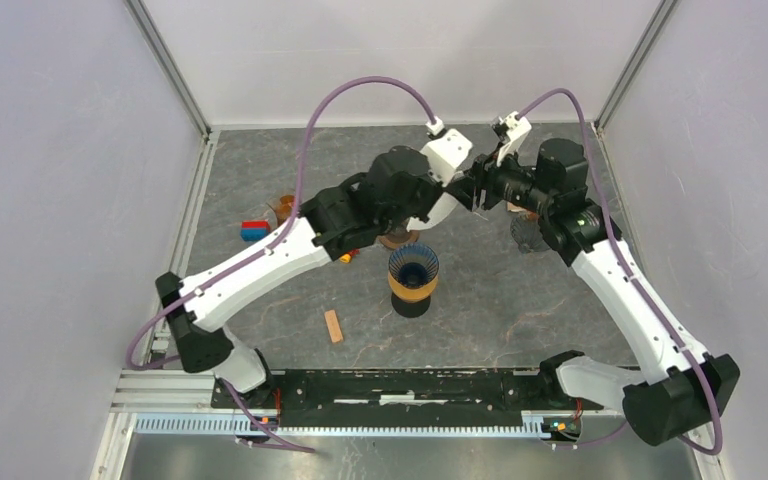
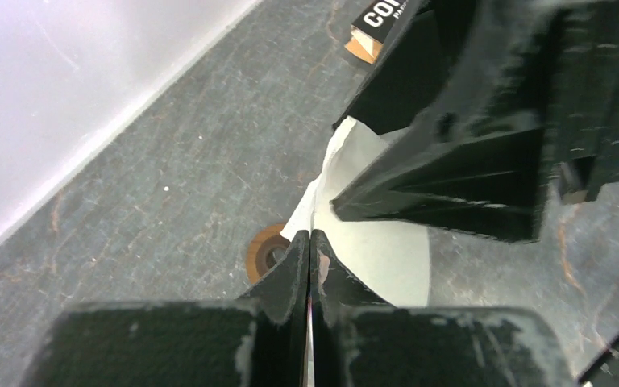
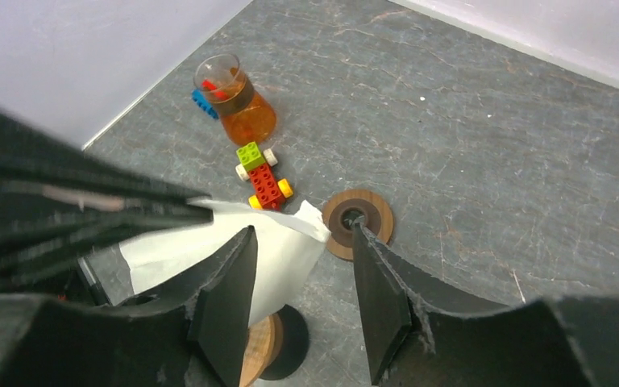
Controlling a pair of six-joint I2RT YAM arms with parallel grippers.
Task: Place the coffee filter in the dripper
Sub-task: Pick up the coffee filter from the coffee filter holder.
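You're looking at a coffee filter (image 2: 379, 250) of thin, matt white paper, softly creased. The left claw (image 2: 310, 240) is matt black plastic, scuffed pale along its edges, and the right claw (image 3: 302, 234) shows the same dull, worn black plastic. Your desk (image 3: 492, 121) has a dark grey, stone-like matt face with fine pale veins and scratches, and on it you can see a brown, wood-look disc (image 3: 379, 211), a clear glossy glass flask (image 3: 242, 113) and a toy car (image 3: 264, 179) of shiny plastic bricks.
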